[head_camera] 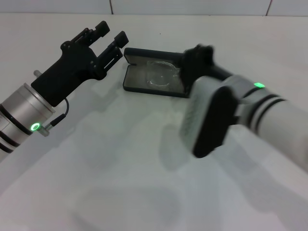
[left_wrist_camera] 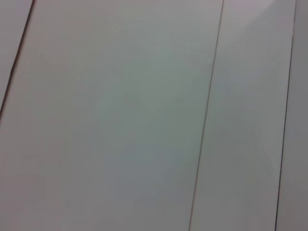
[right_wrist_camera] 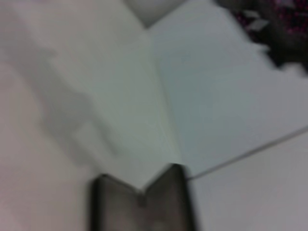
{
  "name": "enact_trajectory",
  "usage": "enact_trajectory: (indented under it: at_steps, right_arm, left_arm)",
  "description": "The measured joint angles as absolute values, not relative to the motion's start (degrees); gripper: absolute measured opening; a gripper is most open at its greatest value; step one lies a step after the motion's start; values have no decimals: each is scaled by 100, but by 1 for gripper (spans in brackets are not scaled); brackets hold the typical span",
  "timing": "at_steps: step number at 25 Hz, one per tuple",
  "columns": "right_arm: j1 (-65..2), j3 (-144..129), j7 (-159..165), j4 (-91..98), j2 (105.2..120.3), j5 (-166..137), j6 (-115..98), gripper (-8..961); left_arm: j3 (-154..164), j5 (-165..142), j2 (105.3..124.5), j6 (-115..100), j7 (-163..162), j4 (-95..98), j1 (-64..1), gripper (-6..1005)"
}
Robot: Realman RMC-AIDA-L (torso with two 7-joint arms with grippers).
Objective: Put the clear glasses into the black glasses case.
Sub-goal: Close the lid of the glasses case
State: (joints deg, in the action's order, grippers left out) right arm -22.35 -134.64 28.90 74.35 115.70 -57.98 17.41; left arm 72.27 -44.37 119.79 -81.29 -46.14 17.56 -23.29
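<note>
The black glasses case [head_camera: 131, 83] lies open on the white table at the far middle. The clear glasses [head_camera: 159, 76] rest inside it on the lining. My left gripper [head_camera: 111, 31] hovers just left of the case's left end, open and empty. My right gripper [head_camera: 197, 57] is a blurred black shape at the case's right end, covering that end. The right wrist view shows the case [right_wrist_camera: 142, 209] end-on, with the left gripper [right_wrist_camera: 276, 26] as a dark blur beyond. The left wrist view shows only white panels.
The white table [head_camera: 120, 183] spreads out in front of the case. A tiled wall [head_camera: 192, 6] runs along the table's far edge. My right forearm [head_camera: 250, 115] reaches across the right half of the table.
</note>
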Motion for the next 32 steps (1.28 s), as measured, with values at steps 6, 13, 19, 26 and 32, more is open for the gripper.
enact_trajectory:
  at_steps: [6,13,19,26,32]
  right_arm:
    - [-1671,-12712,1580,8106,11560,-4697,1799,66]
    - [-2224,-12031,-332,7771,11580,-1923,2902,66]
    - [-2657,-11800,-1157,7384,11600,-791,3284,66]
    - [-3072,-11777,-1390,6863,11607,-249,3318,66]
    - [-3237,-11826,-1745,6669,11614,190,3297,66]
  left_arm:
    - [7216,-4438,11951,-8088,-4600,1756,-2308,567]
    - [7213,-4464,11970,-7920,-4456,1758,-2388,569]
    - [7216,-4467,11960,-7909,-4455,1778,-2397,569]
    - [7216,-4479,11964,-7909,-4452,1791,-2400,569]
    - [7216,-4483,11969,-7909,-4450,1798,-2403,569]
